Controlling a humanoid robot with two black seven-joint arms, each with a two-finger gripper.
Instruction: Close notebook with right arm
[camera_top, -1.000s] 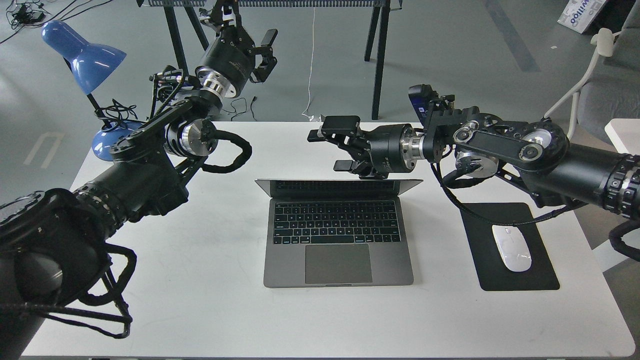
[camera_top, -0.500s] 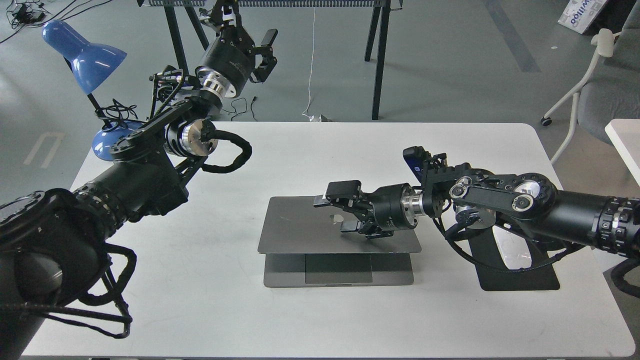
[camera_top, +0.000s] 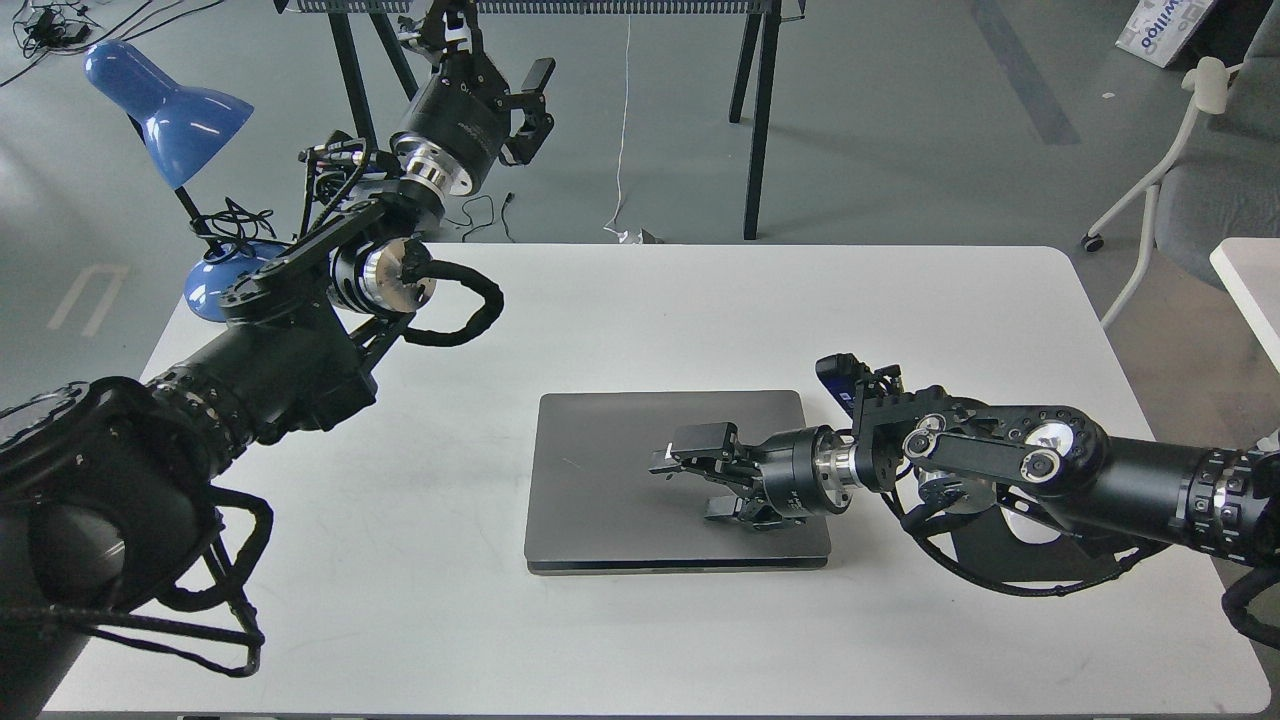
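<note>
The notebook (camera_top: 610, 480) lies in the middle of the white table (camera_top: 700, 310) with its space-grey lid almost shut. No keyboard or screen shows. My right arm (camera_top: 1000, 460), with a blue part near the wrist, reaches in low from the right. My right gripper (camera_top: 686, 488) is open and empty, resting on or just over the right half of the lid. My left gripper (camera_top: 538, 103) is open and empty, held high beyond the table's far left edge, well away from the notebook.
A black mouse pad (camera_top: 1050, 570) with a white mouse (camera_top: 1022, 522) lies to the right of the notebook, mostly hidden under my right arm. A blue desk lamp (camera_top: 165, 105) stands at the far left corner. A chair (camera_top: 1190, 160) is beyond the right edge.
My right gripper came down and towards me with the lid. The lid went from upright to half shut to almost shut. The left arm has not moved.
</note>
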